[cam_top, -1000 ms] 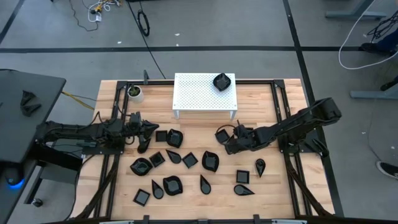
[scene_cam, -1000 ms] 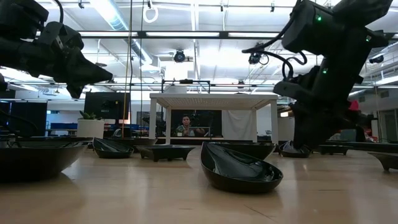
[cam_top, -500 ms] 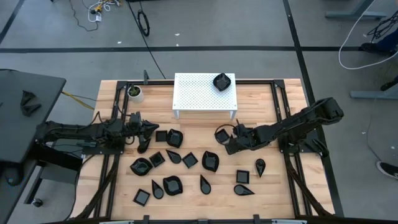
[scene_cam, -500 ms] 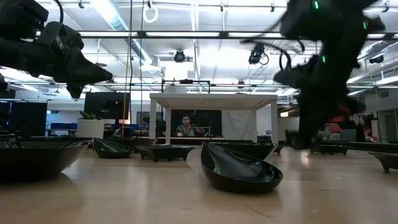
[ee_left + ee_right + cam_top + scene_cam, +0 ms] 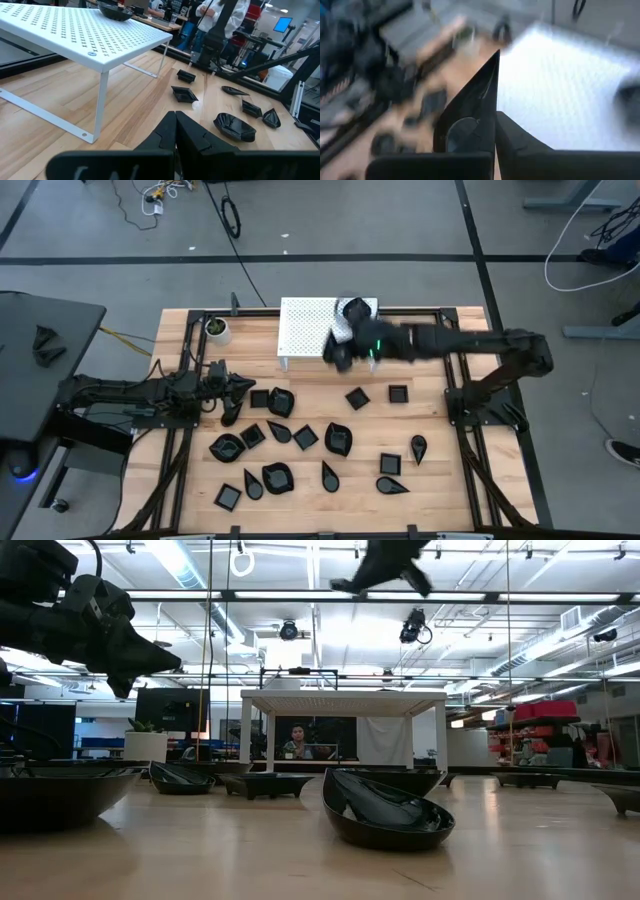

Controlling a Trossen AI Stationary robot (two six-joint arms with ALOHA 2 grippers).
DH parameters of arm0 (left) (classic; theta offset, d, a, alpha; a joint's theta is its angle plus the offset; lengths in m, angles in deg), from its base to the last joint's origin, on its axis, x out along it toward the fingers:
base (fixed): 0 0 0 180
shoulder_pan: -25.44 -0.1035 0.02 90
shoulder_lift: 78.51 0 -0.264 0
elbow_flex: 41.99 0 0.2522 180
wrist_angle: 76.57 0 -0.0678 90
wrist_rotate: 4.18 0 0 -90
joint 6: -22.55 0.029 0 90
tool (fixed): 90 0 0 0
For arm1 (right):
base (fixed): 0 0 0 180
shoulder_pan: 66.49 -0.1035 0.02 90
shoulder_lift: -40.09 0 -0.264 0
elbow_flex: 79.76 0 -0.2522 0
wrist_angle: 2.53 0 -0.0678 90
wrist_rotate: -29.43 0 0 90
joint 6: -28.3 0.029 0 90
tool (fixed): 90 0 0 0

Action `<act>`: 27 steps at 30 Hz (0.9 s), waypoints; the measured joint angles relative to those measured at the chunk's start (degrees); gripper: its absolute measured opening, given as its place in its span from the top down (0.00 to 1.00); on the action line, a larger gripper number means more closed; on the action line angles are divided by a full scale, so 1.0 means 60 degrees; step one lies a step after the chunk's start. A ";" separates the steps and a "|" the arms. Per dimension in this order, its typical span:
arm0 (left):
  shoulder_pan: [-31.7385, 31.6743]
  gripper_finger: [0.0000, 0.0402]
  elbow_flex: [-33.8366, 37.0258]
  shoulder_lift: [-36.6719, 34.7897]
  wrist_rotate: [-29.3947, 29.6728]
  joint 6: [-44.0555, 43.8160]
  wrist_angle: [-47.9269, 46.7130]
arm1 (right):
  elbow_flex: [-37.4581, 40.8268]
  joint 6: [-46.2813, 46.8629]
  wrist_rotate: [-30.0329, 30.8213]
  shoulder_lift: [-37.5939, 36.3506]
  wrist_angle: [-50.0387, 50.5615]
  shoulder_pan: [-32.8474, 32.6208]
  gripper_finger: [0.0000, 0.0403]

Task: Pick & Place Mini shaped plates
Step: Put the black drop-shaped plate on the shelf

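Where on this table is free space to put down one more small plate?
The white shelf is bare on its left half; one dish sits at its far right, and the right end effector hangs there gripping a plate. Bare wood lies between cup and shelf. The black plates crowd the middle front.

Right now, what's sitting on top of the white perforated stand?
One black mini plate rests on the white stand near a far corner. The right gripper hangs over the stand, its fingers shut on another plate, and hides part of the top.
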 joint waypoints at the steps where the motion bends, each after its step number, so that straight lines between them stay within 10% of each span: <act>1: 0.0000 0.98 0.0000 0.0004 0.0002 0.0000 -0.0004 | -0.0166 -0.0480 -0.0169 0.0097 -0.0318 0.0409 1.00; 10: 0.0000 0.98 0.0002 0.0002 0.0087 -0.0018 0.0004 | -0.1830 -0.1721 -0.2283 0.2296 -0.1691 0.3045 1.00; 27: 0.0003 0.98 0.0001 0.0003 0.0115 -0.0025 0.0002 | -0.3208 -0.1430 -0.3614 0.5004 -0.1030 0.3889 1.00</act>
